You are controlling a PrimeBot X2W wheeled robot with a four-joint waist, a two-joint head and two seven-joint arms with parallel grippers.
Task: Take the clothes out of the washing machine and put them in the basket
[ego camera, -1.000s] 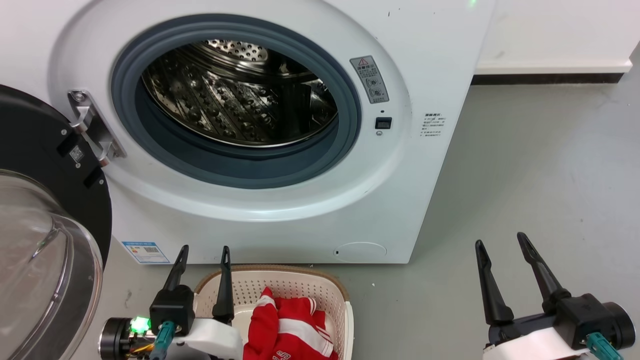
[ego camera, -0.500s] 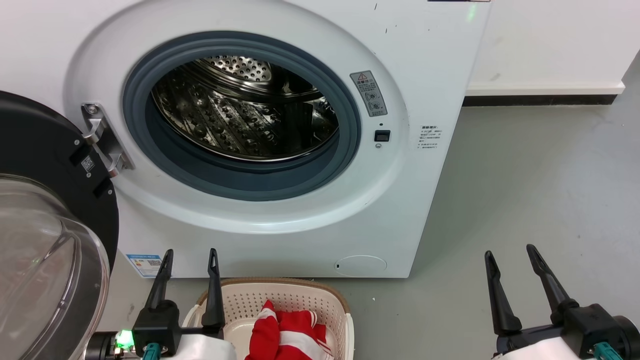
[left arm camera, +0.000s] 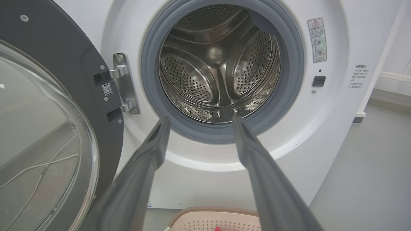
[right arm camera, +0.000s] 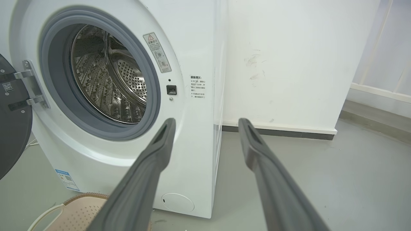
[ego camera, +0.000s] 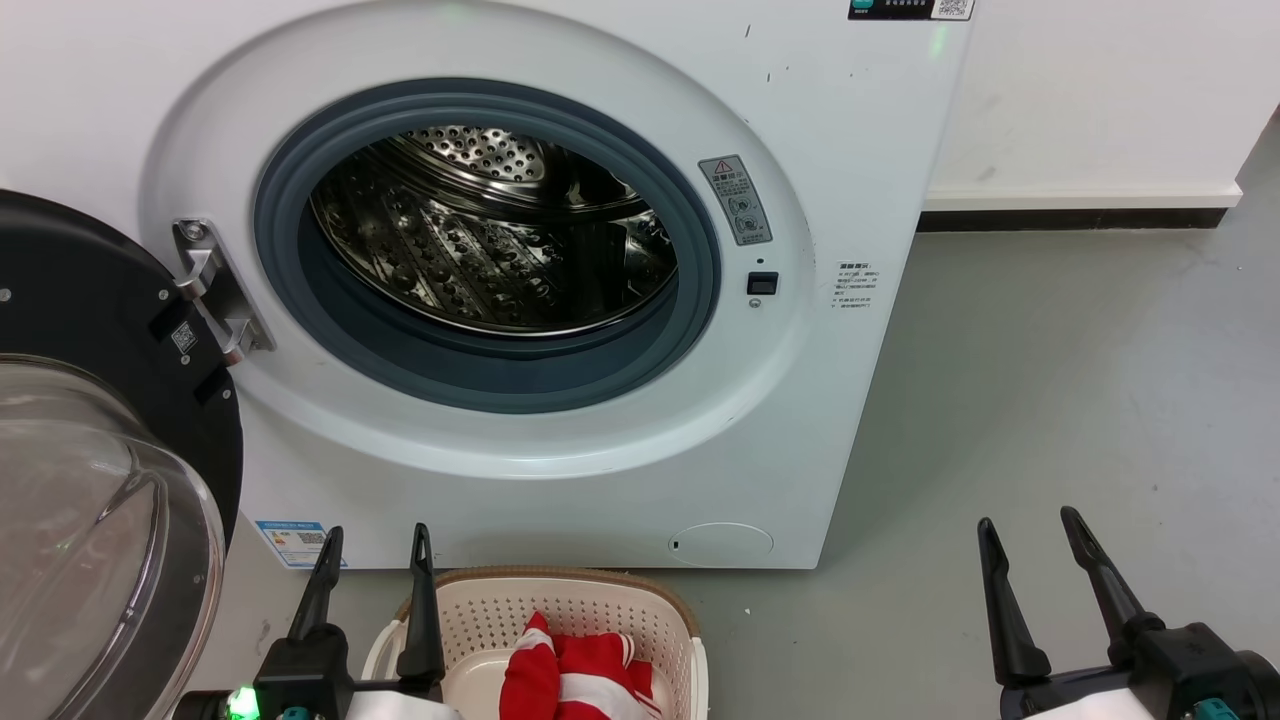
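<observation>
The red clothes point(ego camera: 575, 675) with white stripes lie in the cream basket point(ego camera: 480, 615) on the floor, right in front of the white washing machine point(ego camera: 800, 130). Its steel drum point(ego camera: 500, 230) looks bare through the open porthole, as it does in the left wrist view point(left arm camera: 218, 64). My left gripper point(ego camera: 375, 545) is open at the basket's left rim, nothing between its fingers. Off to the right above the floor, my right gripper point(ego camera: 1030, 530) is open too. A red tip of the clothes point(left arm camera: 217, 228) and the basket rim point(left arm camera: 192, 213) peek in the left wrist view.
The black-framed glass door point(ego camera: 90, 500) stands swung open at the left, close beside my left arm. Grey floor point(ego camera: 1050, 380) stretches to the right of the machine up to a white wall with a dark skirting point(ego camera: 1070, 218).
The whole head picture has slid downward, so the camera has moved. Both grippers sit lower in the picture and stay open; the clothes rest in the basket as before.
</observation>
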